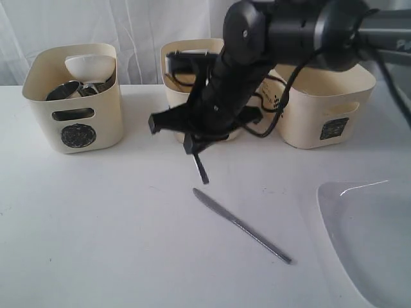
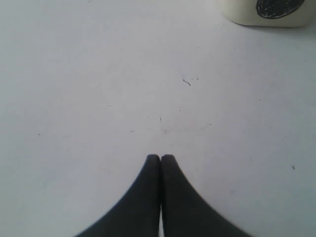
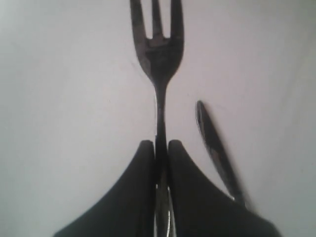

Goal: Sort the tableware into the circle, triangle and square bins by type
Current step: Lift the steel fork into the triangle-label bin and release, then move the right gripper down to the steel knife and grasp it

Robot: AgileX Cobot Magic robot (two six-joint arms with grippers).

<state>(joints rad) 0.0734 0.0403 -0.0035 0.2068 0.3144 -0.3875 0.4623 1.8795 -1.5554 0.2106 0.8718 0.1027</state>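
My right gripper (image 1: 193, 146) reaches across in front of the middle bin (image 1: 183, 70) and is shut on a steel fork (image 1: 200, 169) that hangs handle-down above the table. The right wrist view shows the fork (image 3: 157, 49) pinched by its handle in the gripper (image 3: 161, 145), with the steel knife (image 3: 215, 148) lying beside it. That knife (image 1: 241, 224) rests on the table below the gripper. The left bin (image 1: 76, 122), marked with a circle, holds steel mugs (image 1: 64, 90) and a white bowl (image 1: 90, 64). My left gripper (image 2: 160, 157) is shut and empty over bare table.
The right bin (image 1: 331, 102) stands behind the right arm. A large translucent plastic tray lies at the table's front right corner. A corner of a marked bin (image 2: 266, 12) shows in the left wrist view.
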